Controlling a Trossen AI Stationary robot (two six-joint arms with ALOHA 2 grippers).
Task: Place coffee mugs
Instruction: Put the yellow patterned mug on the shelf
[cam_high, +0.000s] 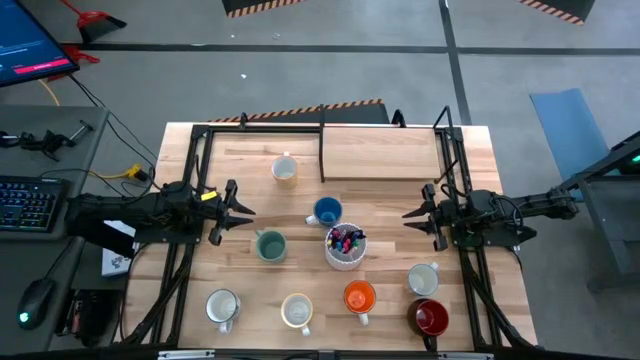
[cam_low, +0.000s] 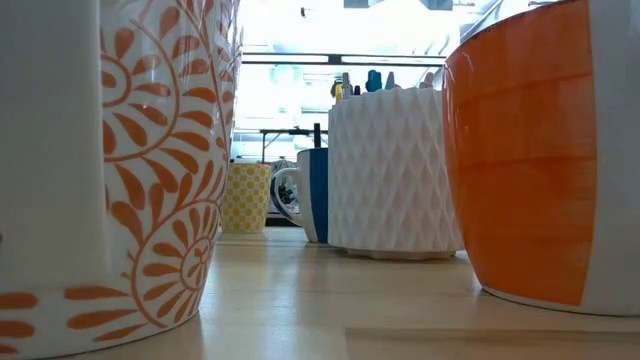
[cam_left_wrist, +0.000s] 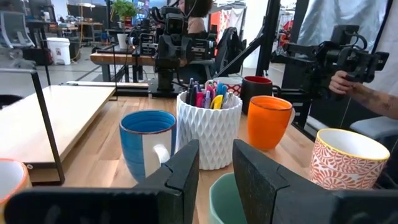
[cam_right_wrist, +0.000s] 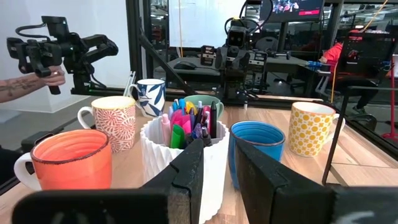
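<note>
Several coffee mugs stand upright on their bases on the wooden table (cam_high: 250, 150): pale yellow (cam_high: 285, 169) at the far side, blue (cam_high: 327, 212) and teal green (cam_high: 270, 245) in the middle, and white (cam_high: 222, 306), cream (cam_high: 297, 311), orange (cam_high: 358, 297), grey-white (cam_high: 424, 279) and dark red (cam_high: 430, 318) along the near edge. My left gripper (cam_high: 240, 210) hovers level at the table's left, open and pointing at the blue and teal mugs with nothing between its fingers. My right gripper (cam_high: 412, 215) hovers level at the right, open and empty.
A white handleless cup of coloured pens (cam_high: 345, 245) stands at the centre between both grippers. A raised wooden board (cam_high: 385, 150) with a black frame post (cam_high: 322, 150) lies at the far side. A person's hand (cam_left_wrist: 348, 81) holds a hand-held gripper device beyond the table's near edge.
</note>
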